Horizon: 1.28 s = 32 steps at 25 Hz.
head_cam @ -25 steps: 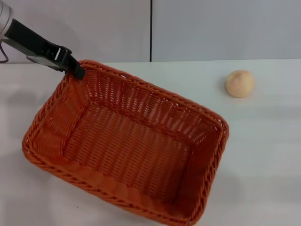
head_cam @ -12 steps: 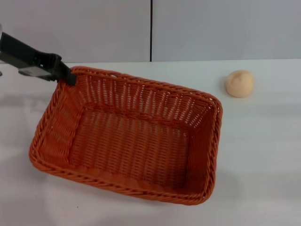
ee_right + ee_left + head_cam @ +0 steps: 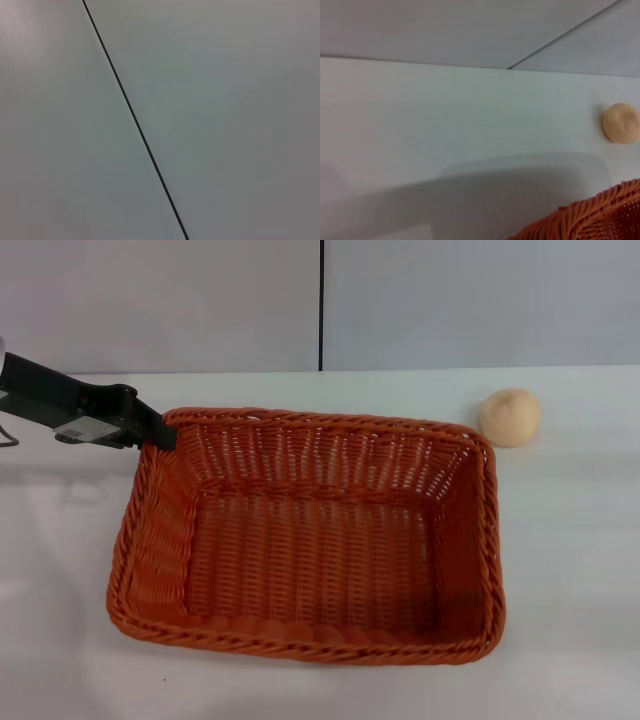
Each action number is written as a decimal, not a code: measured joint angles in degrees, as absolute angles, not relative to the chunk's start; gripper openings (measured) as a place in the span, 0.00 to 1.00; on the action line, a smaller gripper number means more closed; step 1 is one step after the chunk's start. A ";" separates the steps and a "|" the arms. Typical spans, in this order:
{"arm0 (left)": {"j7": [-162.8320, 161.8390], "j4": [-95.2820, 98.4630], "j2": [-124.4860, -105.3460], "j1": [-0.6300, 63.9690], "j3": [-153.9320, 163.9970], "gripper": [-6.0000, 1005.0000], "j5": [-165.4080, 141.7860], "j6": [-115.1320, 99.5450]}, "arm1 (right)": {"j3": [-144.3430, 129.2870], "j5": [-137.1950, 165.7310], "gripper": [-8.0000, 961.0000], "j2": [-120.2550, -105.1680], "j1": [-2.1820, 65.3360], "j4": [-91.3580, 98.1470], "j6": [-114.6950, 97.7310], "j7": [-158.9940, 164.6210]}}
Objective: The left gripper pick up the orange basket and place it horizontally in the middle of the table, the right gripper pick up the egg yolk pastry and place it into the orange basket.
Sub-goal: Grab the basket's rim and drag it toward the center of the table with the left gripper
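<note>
The orange basket (image 3: 310,540) lies lengthwise across the middle of the white table (image 3: 570,570), its long sides running left to right in the head view. My left gripper (image 3: 160,432) is shut on the braided rim at the basket's far left corner. A piece of that rim (image 3: 590,220) shows in the left wrist view. The egg yolk pastry (image 3: 510,417) sits on the table beyond the basket's far right corner, apart from it; the left wrist view shows the pastry (image 3: 620,123) too. My right gripper is out of view.
A grey wall (image 3: 450,300) with a dark vertical seam (image 3: 321,305) stands behind the table. The right wrist view shows only that wall and seam (image 3: 135,120). White tabletop lies to the right of the basket and in front of it.
My left gripper has swung the basket round from a diagonal lie to a level, left-to-right one and shifted it rightwards. The pastry has stayed in place.
</note>
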<state>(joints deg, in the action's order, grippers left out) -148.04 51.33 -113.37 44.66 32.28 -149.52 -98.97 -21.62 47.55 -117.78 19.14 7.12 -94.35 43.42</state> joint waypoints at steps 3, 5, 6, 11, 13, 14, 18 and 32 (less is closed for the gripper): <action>-148.08 51.33 -113.45 44.24 32.28 0.23 -149.15 -98.68 | -21.62 47.62 0.64 -117.76 19.29 7.12 -94.20 43.42; -148.12 51.32 -114.22 43.14 32.35 0.23 -148.36 -97.75 | -21.65 47.84 0.64 -117.76 19.47 7.12 -93.88 43.42; -148.12 51.32 -114.22 43.14 32.35 0.23 -148.36 -97.75 | -21.65 47.84 0.64 -117.76 19.47 7.12 -93.88 43.42; -148.13 51.32 -115.27 42.12 32.72 0.24 -148.24 -96.53 | -21.70 48.00 0.64 -117.76 19.53 7.12 -93.71 43.42; -148.14 51.32 -115.47 41.90 32.71 0.24 -148.24 -96.36 | -21.71 48.01 0.64 -117.77 19.53 7.12 -93.64 43.42; -148.14 51.32 -115.47 41.90 32.71 0.24 -148.24 -96.36 | -21.71 48.03 0.64 -117.77 19.53 7.11 -93.57 43.42; -147.99 51.32 -115.68 41.72 32.52 0.24 -148.23 -96.34 | -21.71 48.13 0.64 -117.77 19.51 7.12 -93.14 43.42; -148.08 51.33 -115.79 41.25 32.28 0.26 -145.29 -95.70 | -21.71 48.17 0.64 -117.77 19.56 7.12 -92.97 43.42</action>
<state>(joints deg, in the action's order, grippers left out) -148.08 51.33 -115.79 41.25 32.28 -145.29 -95.70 -21.71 48.17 -117.77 19.56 7.12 -92.97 43.42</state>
